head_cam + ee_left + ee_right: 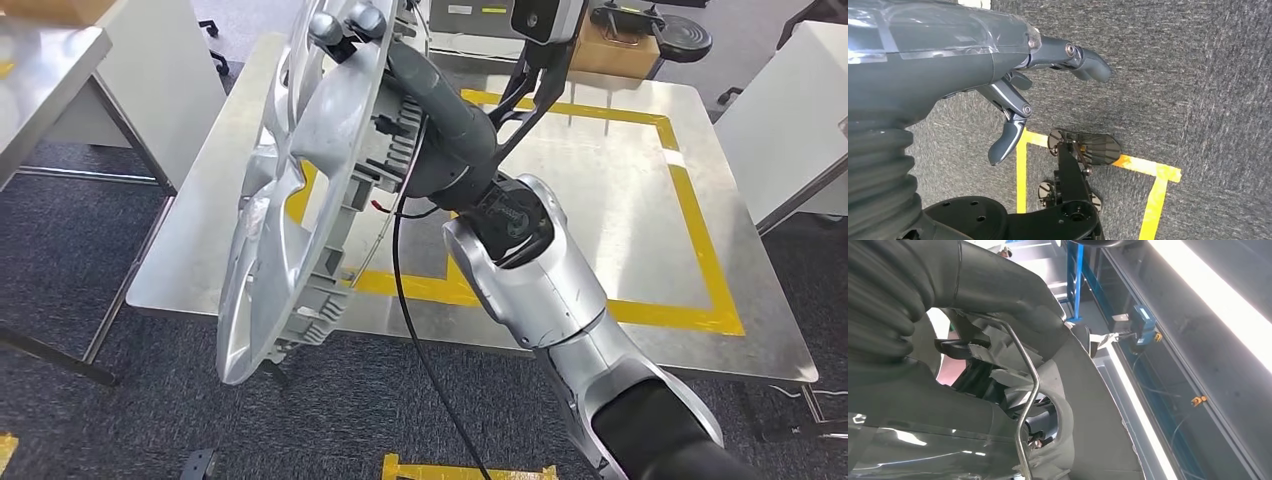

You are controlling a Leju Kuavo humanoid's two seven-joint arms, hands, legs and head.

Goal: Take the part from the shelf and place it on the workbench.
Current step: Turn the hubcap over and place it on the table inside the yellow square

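The part is a silver wheel cover (295,190), held on edge and tilted, in front of the near left corner of the steel workbench (600,180). My right hand (345,25) grips its top rim, fingers hooked over the edge, with the grey forearm reaching up behind it. In the right wrist view the cover's dark ribbed back (1068,405) and its wire ring sit against my right hand (988,290). My left hand (1018,95) hangs over the carpet with its fingers apart and nothing in them.
The workbench carries a yellow tape rectangle (700,240). A white table (60,70) stands to the left, a white cabinet (800,110) to the right, and a cardboard box (615,50) behind the bench. Yellow tape (450,468) marks the dark carpet below.
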